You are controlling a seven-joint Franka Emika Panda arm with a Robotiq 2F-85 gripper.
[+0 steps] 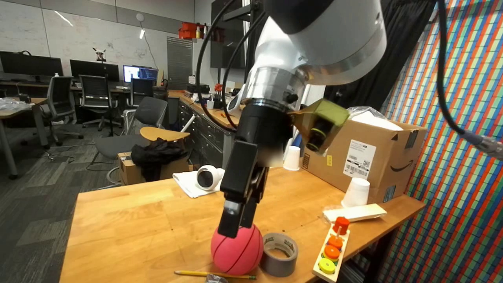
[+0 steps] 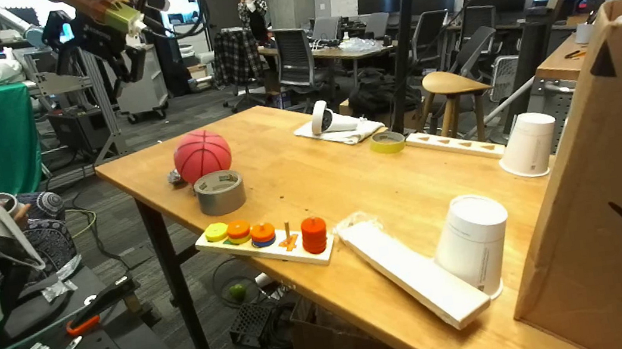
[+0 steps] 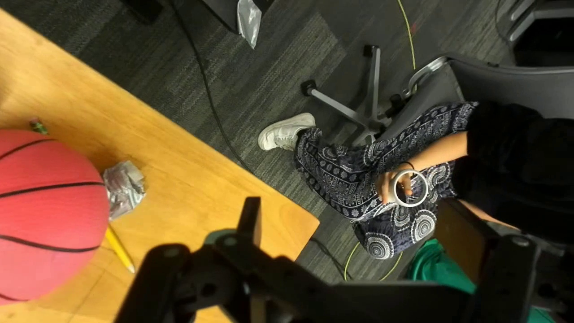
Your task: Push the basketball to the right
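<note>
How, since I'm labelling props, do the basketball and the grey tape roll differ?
The basketball is pinkish-red with dark seams; the tape roll is grey. The basketball is spherical; the tape roll is a ring lying flat. The basketball looks bigger than the tape roll. Both rest on the table.

The white robot arm slants downward. Its black claw angles toward the table, fingers parted.

- In an exterior view, the pink basketball sits on the wooden table.
- The gripper hangs at its twelve o'clock, fingers overlapping it; contact is hard to judge.
- Grey tape roll just beside, at three; the ring toy farther that way.
- Pencil spanning eight to five.
</note>
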